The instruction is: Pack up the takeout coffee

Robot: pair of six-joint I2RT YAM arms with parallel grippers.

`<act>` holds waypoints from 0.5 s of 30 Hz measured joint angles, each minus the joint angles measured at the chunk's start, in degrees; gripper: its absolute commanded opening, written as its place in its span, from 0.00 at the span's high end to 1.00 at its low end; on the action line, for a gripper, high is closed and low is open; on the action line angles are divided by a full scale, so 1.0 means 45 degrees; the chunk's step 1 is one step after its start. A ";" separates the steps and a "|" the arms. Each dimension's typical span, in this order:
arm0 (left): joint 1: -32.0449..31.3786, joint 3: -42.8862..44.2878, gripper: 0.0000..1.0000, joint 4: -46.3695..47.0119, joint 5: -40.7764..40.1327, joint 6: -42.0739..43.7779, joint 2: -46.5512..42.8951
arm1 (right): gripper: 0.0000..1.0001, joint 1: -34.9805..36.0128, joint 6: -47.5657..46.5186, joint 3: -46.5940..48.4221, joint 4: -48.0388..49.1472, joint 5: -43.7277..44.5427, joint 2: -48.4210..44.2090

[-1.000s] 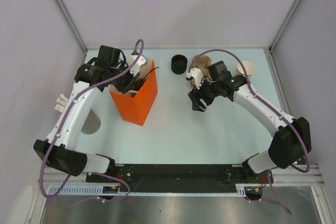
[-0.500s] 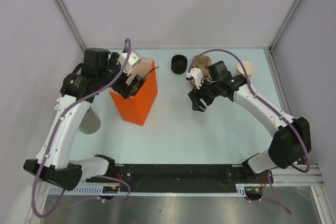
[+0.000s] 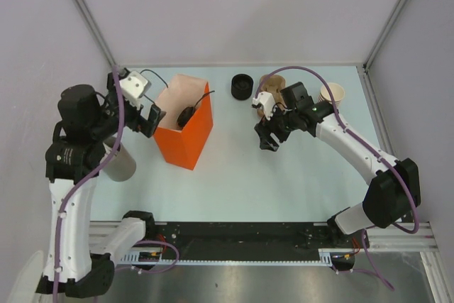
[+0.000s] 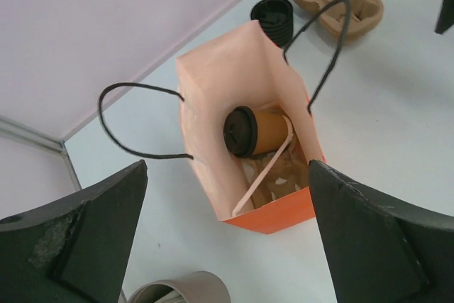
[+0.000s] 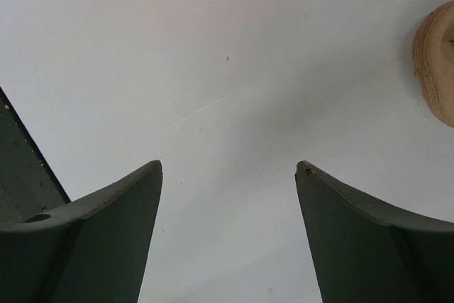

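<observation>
Pale table [image 4: 397, 104]: tan cup [image 4: 273, 131] lies tipped inside the orange bag [image 4: 273, 218], black lid [image 4: 240, 131] fitted. Left gripper [image 4: 227, 164] and right gripper [image 5: 228, 168] gape wide, empty.

Lighting: bright, even, diffuse, seemingly from overhead. Shadows: soft, faint, beside the orange bag [image 3: 189, 141] on the table [image 3: 284, 175]. Focus: overhead view sharp; near fingers [image 5: 99, 246] in wrist views slightly soft.

Matt kraft paper is seen on the cup [image 4: 273, 131], black plastic on its lid [image 4: 240, 131]. The bag [image 4: 273, 218] is made of smooth orange paper, the carrier [image 4: 369, 6] of rough pulp.
</observation>
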 measured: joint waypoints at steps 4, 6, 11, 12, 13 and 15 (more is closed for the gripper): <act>0.1496 -0.0476 0.01 0.0665 0.1064 -0.0486 -0.0321 | 0.17 -0.0121 0.0000 0.0000 0.0000 -0.0010 -0.0005; 0.2482 -0.0831 0.00 0.1137 0.1792 -0.0884 -0.0452 | 0.16 -0.0185 0.0000 0.0000 0.0000 -0.0015 -0.0015; 0.4969 -0.1919 0.01 0.2395 0.3721 -0.2123 -0.0554 | 0.15 -0.0306 0.0000 0.0000 0.0000 -0.0058 -0.0053; 0.5571 -0.2176 0.01 0.2725 0.4167 -0.2453 -0.0583 | 0.15 -0.0311 0.0000 0.0000 0.0000 -0.0058 -0.0053; 0.6120 -0.2453 0.01 0.3089 0.4648 -0.2783 -0.0597 | 0.14 -0.0321 0.0000 0.0000 0.0000 -0.0063 -0.0053; 0.7261 -0.2992 0.01 0.3891 0.5712 -0.3609 -0.0597 | 0.13 -0.0321 0.0000 0.0000 0.0000 -0.0083 -0.0053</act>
